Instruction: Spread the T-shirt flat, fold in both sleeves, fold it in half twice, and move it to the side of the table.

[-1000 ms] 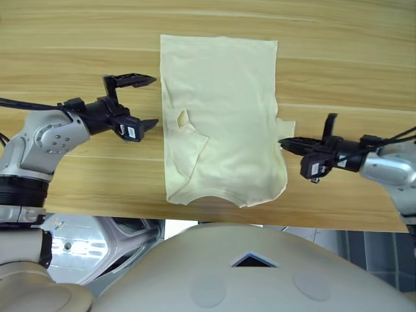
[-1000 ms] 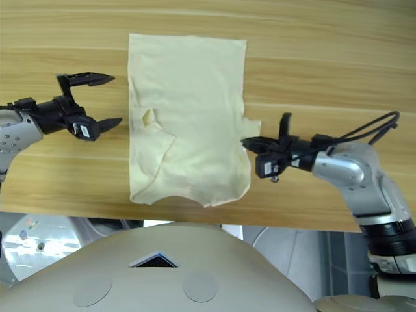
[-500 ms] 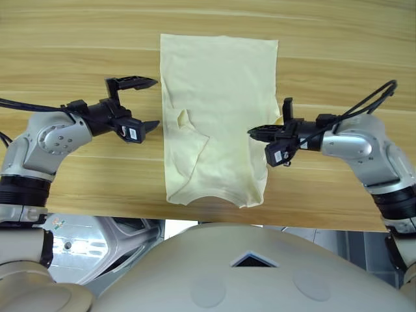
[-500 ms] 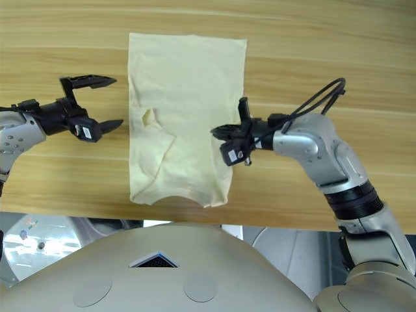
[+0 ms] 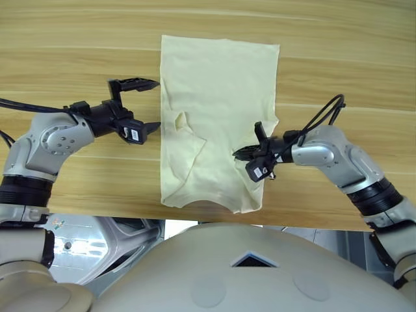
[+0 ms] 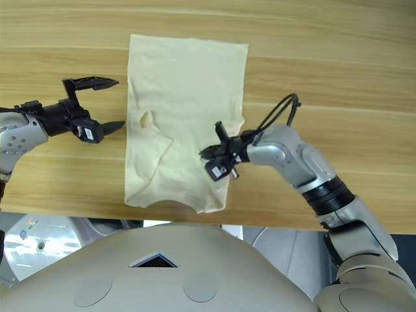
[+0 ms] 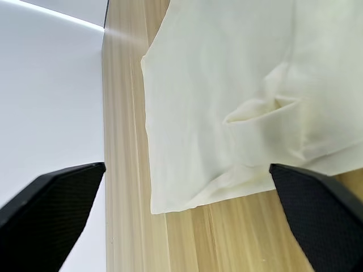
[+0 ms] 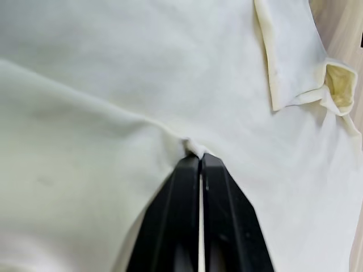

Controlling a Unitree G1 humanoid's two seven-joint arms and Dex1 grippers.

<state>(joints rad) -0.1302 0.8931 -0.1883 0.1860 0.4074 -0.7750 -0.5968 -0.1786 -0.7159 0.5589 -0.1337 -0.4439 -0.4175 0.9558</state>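
Clock directions take the robot's side of the table (image 5: pixel 78 39) as 6 o'clock and the far side as 12.

A pale yellow T-shirt (image 5: pixel 218 97) lies lengthwise on the middle of the wooden table. Its neck end is at 6 o'clock, close to the near edge, and its straight hem is at 12.

Nearest, at about 5 o'clock on the shirt, the right gripper (image 5: pixel 240 155) sits over the cloth and points toward 9 o'clock. Its black fingers (image 8: pixel 181 226) are pressed together on a pinch of the T-shirt. This pinch is the right-hand side of the shirt, drawn inward over the body, and the cloth is puckered into creases at the fingertips. That side of the shirt's neck end is drawn in narrower than the hem end.

A little farther out, the left sleeve (image 5: pixel 185 127) is folded in over the chest, with its cuff gaping slightly.

At 9 o'clock, just beside the shirt's left edge, the left gripper (image 5: pixel 156 104) hangs over bare wood. Its two fingers (image 7: pixel 51 204) are spread wide apart and grip nothing, and their tips point toward the shirt.

Beyond both grippers, the hem half of the shirt lies flat and smooth toward 12 o'clock.
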